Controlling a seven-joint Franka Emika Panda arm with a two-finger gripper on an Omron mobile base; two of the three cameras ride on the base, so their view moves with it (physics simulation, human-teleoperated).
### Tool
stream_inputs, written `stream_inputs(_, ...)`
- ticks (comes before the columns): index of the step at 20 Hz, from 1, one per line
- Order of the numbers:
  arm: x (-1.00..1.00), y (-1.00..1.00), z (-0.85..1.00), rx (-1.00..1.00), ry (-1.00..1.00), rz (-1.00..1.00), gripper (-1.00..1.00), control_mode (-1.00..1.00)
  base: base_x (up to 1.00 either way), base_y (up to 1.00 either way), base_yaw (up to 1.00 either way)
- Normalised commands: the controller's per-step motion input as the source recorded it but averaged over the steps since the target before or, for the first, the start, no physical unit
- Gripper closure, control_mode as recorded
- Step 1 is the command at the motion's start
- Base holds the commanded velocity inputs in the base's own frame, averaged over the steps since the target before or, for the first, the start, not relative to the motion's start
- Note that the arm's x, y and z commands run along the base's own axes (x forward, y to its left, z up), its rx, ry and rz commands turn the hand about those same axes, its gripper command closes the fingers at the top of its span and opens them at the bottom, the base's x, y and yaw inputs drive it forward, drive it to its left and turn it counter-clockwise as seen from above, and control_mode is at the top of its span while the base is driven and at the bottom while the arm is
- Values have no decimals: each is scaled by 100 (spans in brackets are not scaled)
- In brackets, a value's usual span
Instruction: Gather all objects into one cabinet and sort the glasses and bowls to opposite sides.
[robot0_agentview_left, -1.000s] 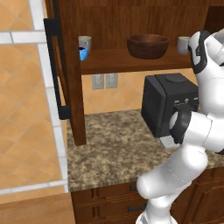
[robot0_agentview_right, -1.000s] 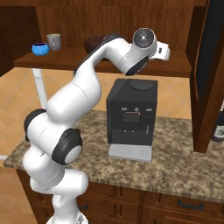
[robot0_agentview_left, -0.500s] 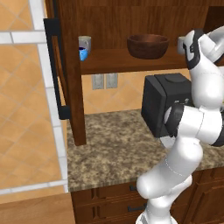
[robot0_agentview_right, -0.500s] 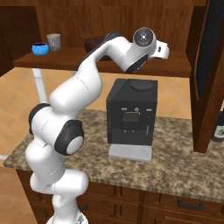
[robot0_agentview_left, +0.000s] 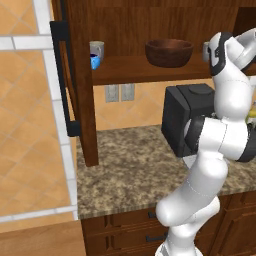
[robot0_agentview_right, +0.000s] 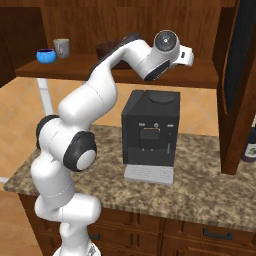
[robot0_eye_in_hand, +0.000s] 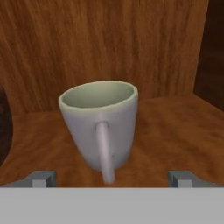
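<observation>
A pale grey-white mug (robot0_eye_in_hand: 99, 122) stands upright on the cabinet shelf (robot0_eye_in_hand: 175, 127) with its handle turned toward the hand. My gripper (robot0_eye_in_hand: 112, 179) is open. Its fingertips (robot0_eye_in_hand: 42, 178) stand well apart on either side of the mug's base and do not touch it. In the left base view this mug (robot0_agentview_left: 205, 48) peeks out behind my wrist at the shelf's right end. The dark wooden bowl (robot0_agentview_left: 169, 51) sits mid-shelf. A blue mug (robot0_agentview_left: 94, 62) and another pale mug (robot0_agentview_left: 98, 48) stand at the left end.
The cabinet's open door with its black bar handle (robot0_agentview_left: 62, 80) hangs at the left. A black coffee machine (robot0_agentview_right: 150, 131) stands on the speckled counter (robot0_agentview_left: 125, 170) under the shelf. Another open door (robot0_agentview_right: 240, 75) and a dark bottle (robot0_agentview_right: 250, 142) are at the right.
My elbow and lower arm have shifted slightly. The hand stays at the shelf's right end by the pale mug. The bowl and mugs have not moved.
</observation>
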Motion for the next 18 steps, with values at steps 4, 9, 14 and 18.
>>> stream_inputs(4,2,0,0,0,0,0,-100,-100,0,0,0)
stream_inputs(9,7,1,0,0,0,2,-100,-100,0,0,0)
stream_inputs(14,5,7,0,0,0,2,-100,-100,0,0,0)
stream_inputs(18,7,0,0,0,0,1,-100,-100,0,0,0)
